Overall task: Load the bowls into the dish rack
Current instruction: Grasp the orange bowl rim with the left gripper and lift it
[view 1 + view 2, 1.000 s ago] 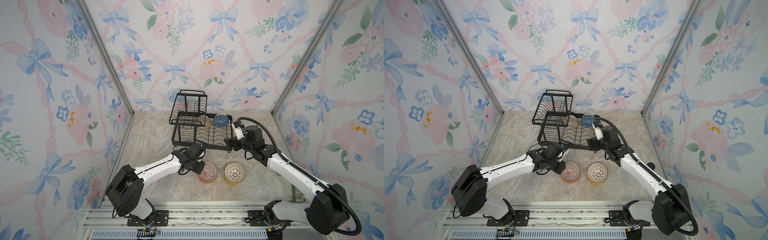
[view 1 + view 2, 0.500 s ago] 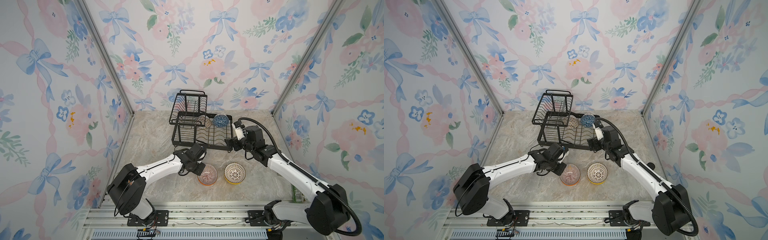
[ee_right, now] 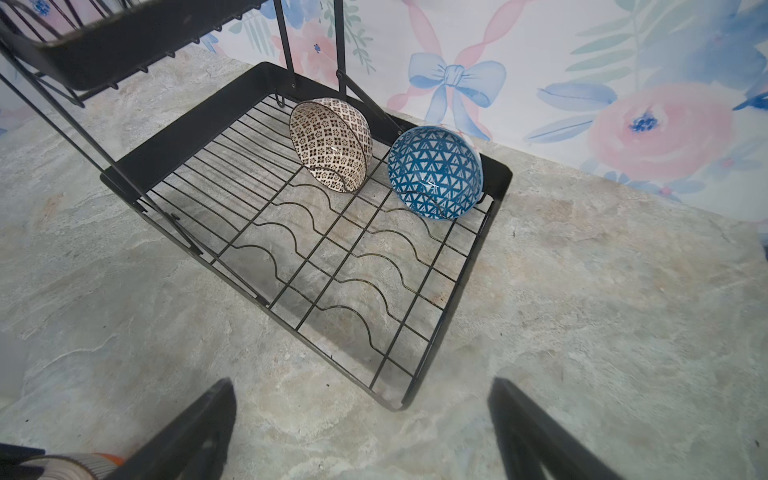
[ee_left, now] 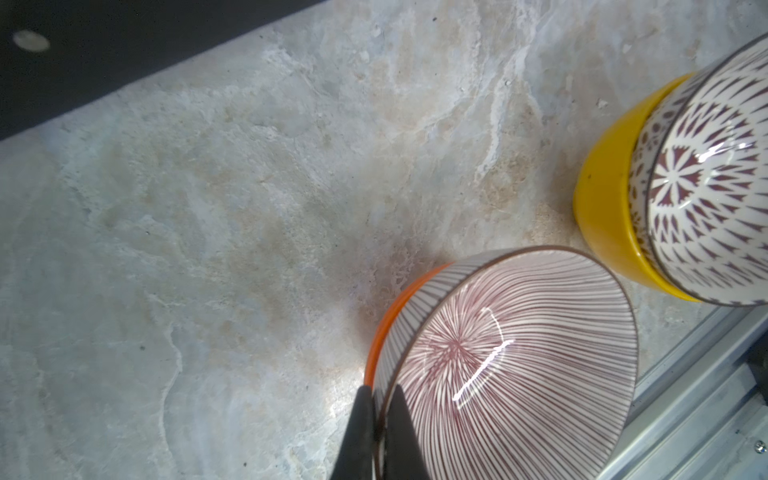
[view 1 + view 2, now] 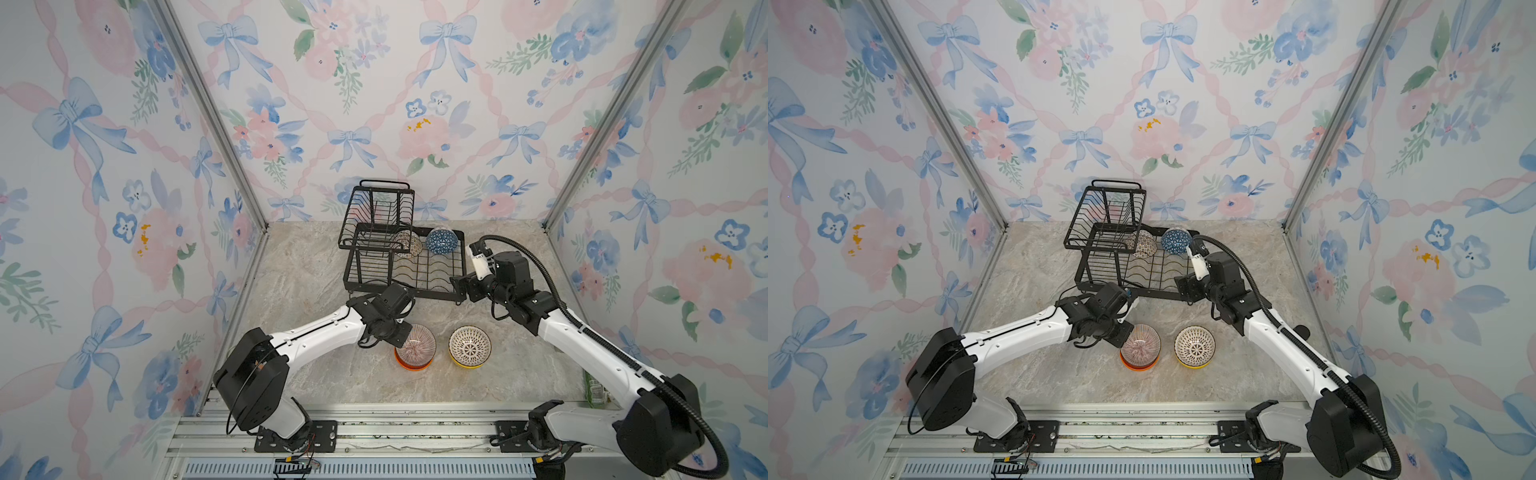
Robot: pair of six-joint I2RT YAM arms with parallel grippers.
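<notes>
In both top views I see the dish rack at the back of the worktop. The lattice bowl and the blue bowl stand on edge at the far end of its lower tray. Nearer the front, the pink-striped bowl sits in the orange bowl. Just beside that pair, the dark-patterned bowl sits in the yellow bowl. My left end effector is at the pink-striped bowl's rim. My right end effector hovers by the rack's near right corner.

From the left wrist, the left end effector is pinched tight on the pink-striped bowl, one finger inside the rim and one outside. That bowl looks tilted in the orange bowl, though I can't tell whether it has lifted clear.

From the right wrist, the right end effector is spread wide and holds nothing, above bare worktop just short of the rack's corner. The lattice bowl and blue bowl lean side by side.
</notes>
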